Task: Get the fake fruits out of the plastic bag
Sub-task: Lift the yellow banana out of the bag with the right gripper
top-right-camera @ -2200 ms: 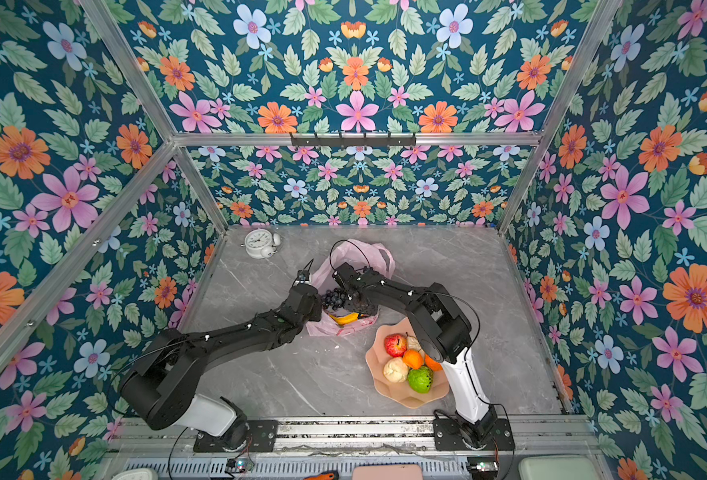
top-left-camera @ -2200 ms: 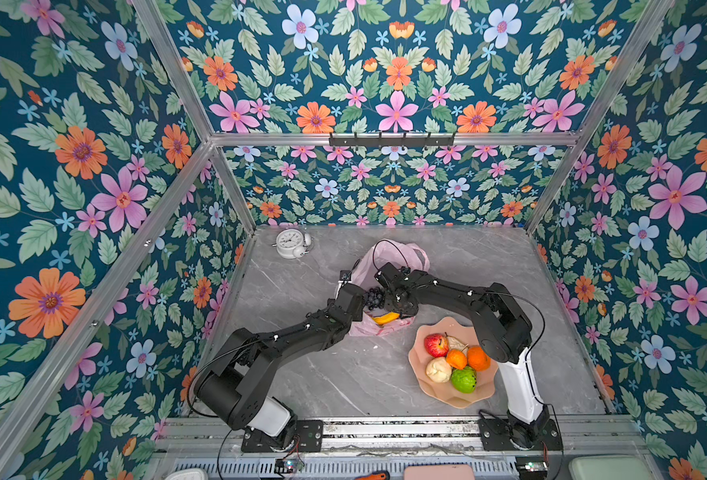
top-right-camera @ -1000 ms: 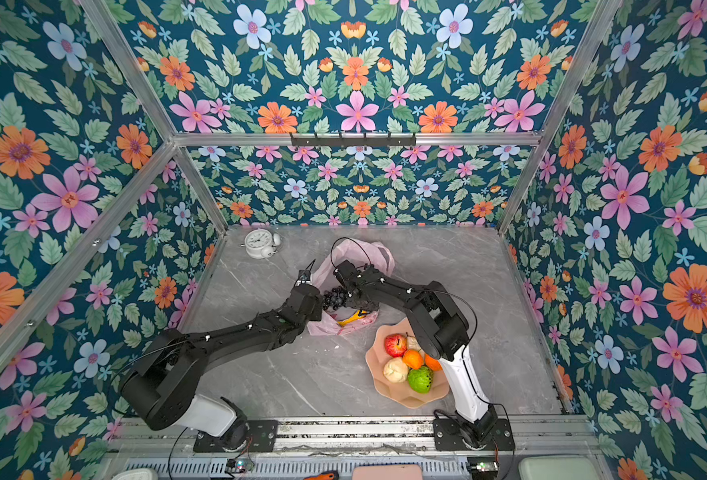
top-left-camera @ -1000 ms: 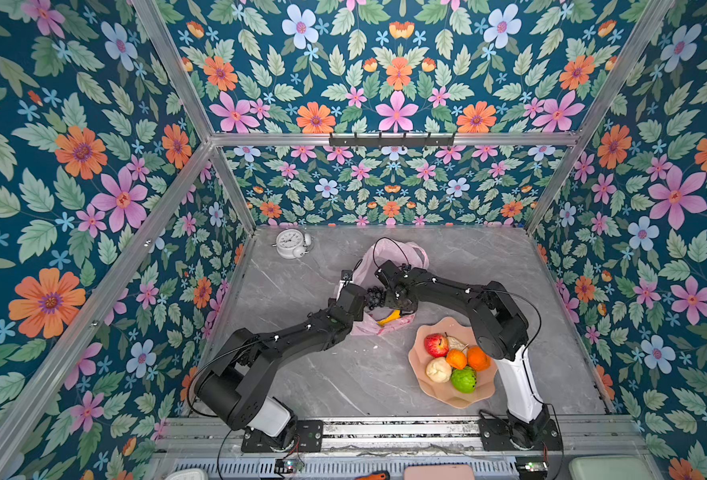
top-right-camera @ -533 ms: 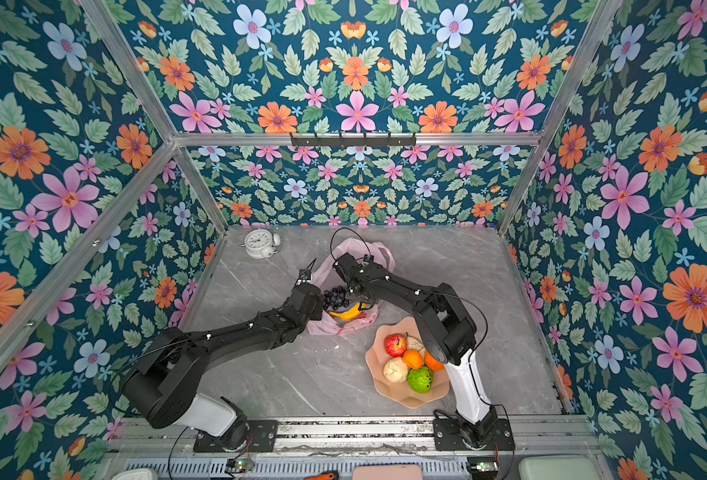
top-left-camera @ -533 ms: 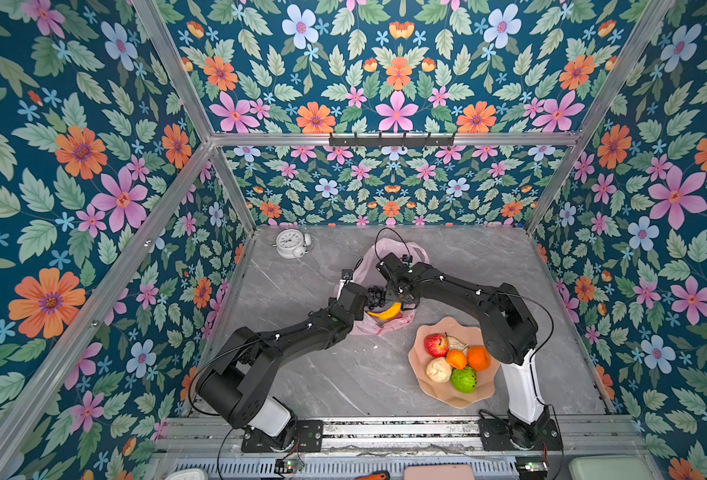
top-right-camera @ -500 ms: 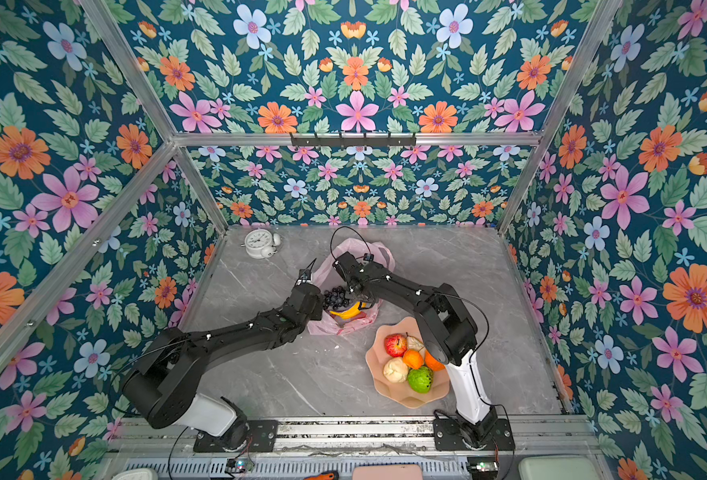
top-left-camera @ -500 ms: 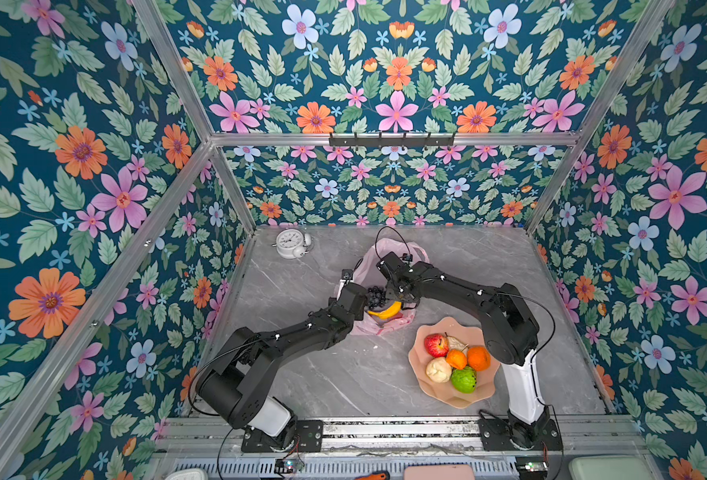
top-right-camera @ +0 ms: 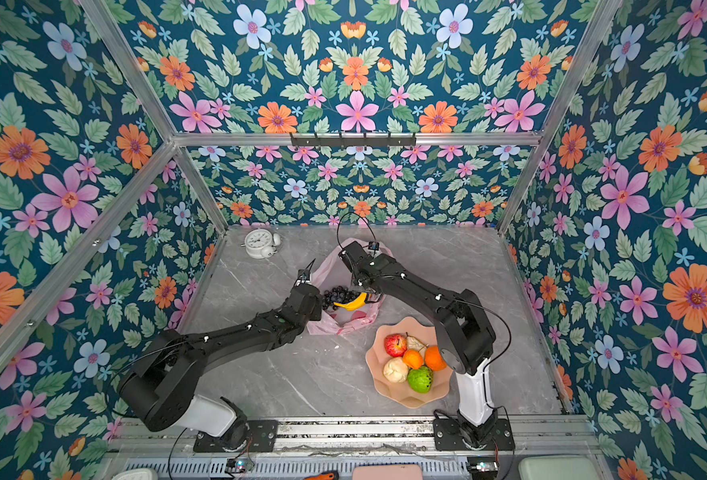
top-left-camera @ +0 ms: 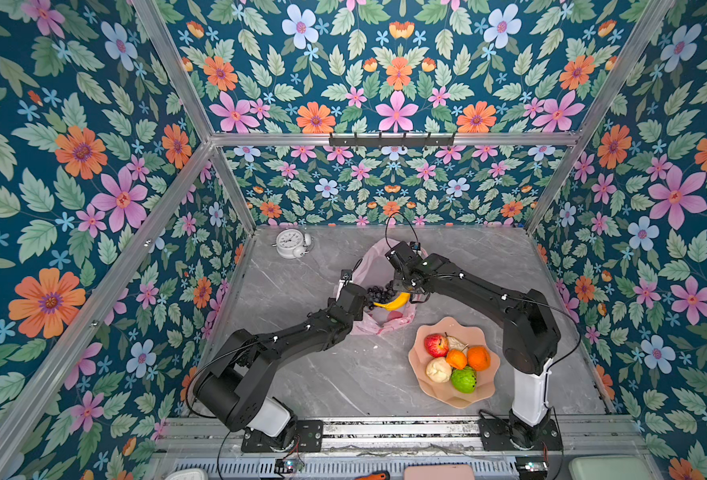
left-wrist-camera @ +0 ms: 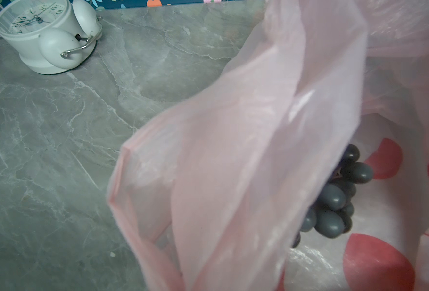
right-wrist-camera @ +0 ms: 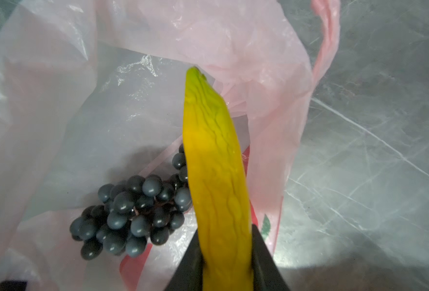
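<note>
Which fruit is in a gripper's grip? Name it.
The yellow banana, clamped in the right gripper over the plastic bag; the grapes lie loose inside it.

The translucent plastic bag (right-wrist-camera: pixel 258 50) is crinkling glossily, the banana (right-wrist-camera: pixel 216 163) is showing wrinkled matt skin, and the marbled tabletop (right-wrist-camera: pixel 372 126) is gleaming smooth.

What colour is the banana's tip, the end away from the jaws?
Green, fading into yellow along the rest of the banana. It shows best in the right wrist view.

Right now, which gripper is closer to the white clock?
Left. The left gripper pinches the plastic bag at its edge nearest the clock; the right gripper holds the banana over the bag, farther away.
</note>
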`<state>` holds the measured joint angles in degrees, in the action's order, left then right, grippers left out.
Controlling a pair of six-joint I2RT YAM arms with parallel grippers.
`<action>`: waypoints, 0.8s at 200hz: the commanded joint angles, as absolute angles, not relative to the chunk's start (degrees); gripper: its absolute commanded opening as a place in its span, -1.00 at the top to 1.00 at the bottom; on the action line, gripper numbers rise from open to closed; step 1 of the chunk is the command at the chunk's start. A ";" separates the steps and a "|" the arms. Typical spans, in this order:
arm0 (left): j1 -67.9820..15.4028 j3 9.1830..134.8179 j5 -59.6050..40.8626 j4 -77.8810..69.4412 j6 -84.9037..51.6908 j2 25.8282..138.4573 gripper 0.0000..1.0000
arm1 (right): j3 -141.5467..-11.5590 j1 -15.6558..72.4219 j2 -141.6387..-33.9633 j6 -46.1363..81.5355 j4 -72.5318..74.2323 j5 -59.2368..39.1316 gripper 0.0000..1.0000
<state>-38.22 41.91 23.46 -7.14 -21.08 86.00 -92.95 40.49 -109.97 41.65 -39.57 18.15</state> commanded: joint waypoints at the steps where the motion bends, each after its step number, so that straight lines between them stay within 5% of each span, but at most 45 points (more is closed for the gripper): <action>1: -38.23 41.97 24.17 -7.58 -21.40 86.10 0.85 | -91.37 40.45 -106.65 39.07 -41.05 17.31 0.53; 160: -38.22 42.03 24.44 -7.65 -21.04 86.49 0.85 | -71.10 30.72 -78.98 -1.43 -38.75 4.62 0.49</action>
